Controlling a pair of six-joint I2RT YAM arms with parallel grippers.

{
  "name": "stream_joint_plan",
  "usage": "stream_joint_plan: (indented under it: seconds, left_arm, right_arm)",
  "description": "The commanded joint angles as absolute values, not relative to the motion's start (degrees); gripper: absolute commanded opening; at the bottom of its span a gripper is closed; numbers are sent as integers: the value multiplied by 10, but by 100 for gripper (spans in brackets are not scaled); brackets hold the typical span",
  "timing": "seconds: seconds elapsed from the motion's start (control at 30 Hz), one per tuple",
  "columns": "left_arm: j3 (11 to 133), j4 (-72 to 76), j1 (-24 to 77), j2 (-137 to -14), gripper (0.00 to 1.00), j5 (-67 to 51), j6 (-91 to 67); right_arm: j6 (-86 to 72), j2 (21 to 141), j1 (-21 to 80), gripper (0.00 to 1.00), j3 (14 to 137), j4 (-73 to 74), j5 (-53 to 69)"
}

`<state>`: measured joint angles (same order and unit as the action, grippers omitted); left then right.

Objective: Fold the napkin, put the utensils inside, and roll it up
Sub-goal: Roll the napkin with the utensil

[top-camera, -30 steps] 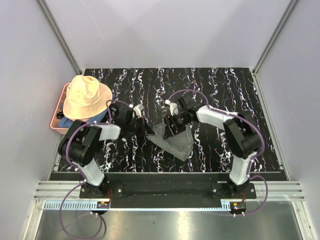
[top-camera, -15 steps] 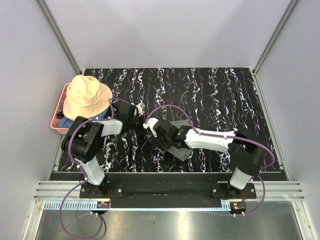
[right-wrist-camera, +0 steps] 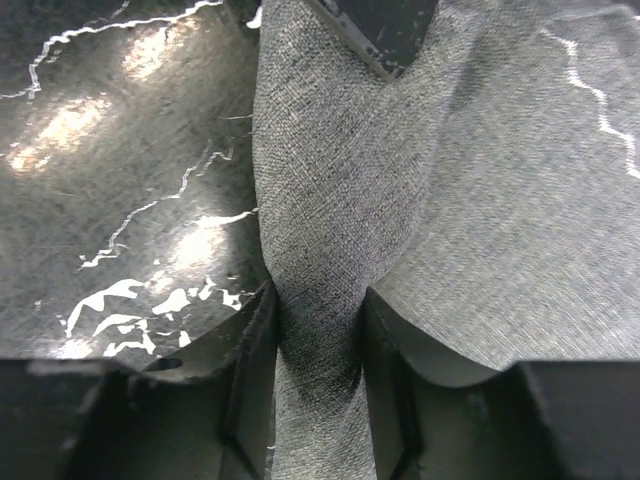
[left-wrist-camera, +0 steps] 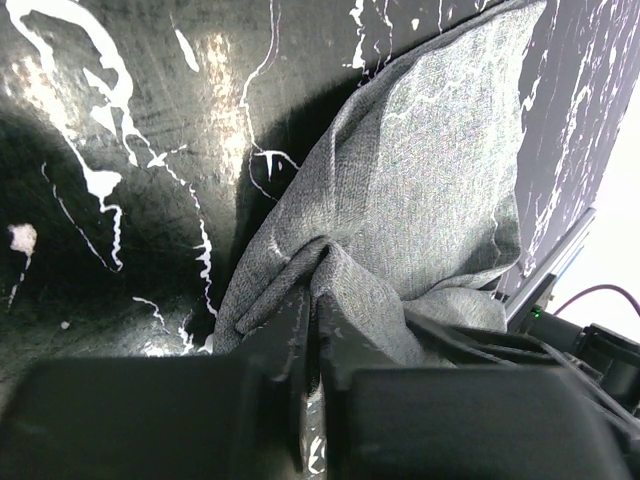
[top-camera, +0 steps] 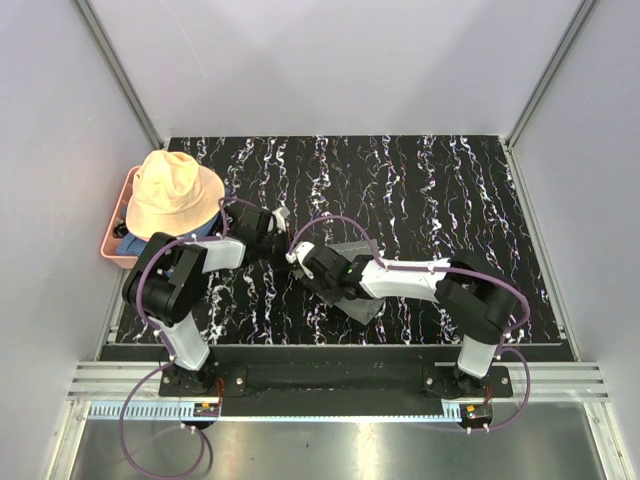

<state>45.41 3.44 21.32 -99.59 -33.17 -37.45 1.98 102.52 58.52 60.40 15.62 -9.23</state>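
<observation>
The grey napkin (top-camera: 366, 304) lies crumpled at the table's middle front, mostly under my right arm. In the left wrist view the napkin (left-wrist-camera: 430, 170) spreads away from my left gripper (left-wrist-camera: 314, 295), which is shut on a small pinched fold at its near edge. My right gripper (right-wrist-camera: 318, 310) has a bunched band of napkin (right-wrist-camera: 500, 200) between its fingers, both pads touching the cloth. From above, the left gripper (top-camera: 283, 240) and right gripper (top-camera: 308, 268) sit close together at the napkin's left end. The utensils are out of view.
A peach floppy hat (top-camera: 172, 192) rests on a pink tray (top-camera: 113, 250) at the table's left edge, with a blue cloth (top-camera: 205, 231) under it. Grey walls enclose the table on three sides.
My right arm has swung left and stretched low toward the left gripper, and its jaws have closed onto the cloth. The napkin stayed low on the table, now more covered by my right arm.
</observation>
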Motion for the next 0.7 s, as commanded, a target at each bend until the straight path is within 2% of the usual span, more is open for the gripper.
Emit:
stream_joint_plan:
  seconds: [0.0, 0.03, 0.13, 0.17, 0.27, 0.5, 0.67]
  left_arm:
    - [477, 48, 206, -966, 18, -324, -374]
    - [477, 47, 203, -960, 29, -322, -374]
    - [470, 43, 186, -929, 45, -310, -371]
    - [463, 40, 181, -913, 53, -304, -369]
    - [447, 31, 166, -880, 62, -288, -359]
    - [387, 68, 163, -829, 72, -286, -346]
    - [364, 105, 163, -850, 73, -321, -348]
  right_arm:
    - [-33, 1039, 564, 38, 601, 163, 14]
    - [-41, 1037, 556, 36, 594, 155, 37]
    - [-64, 1026, 530, 33, 571, 128, 118]
    - [-67, 1018, 524, 32, 565, 121, 135]
    - [-78, 1007, 495, 32, 545, 89, 210]
    - [-110, 1036, 418, 32, 531, 26, 406]
    - [-113, 1072, 376, 31, 545, 18, 495]
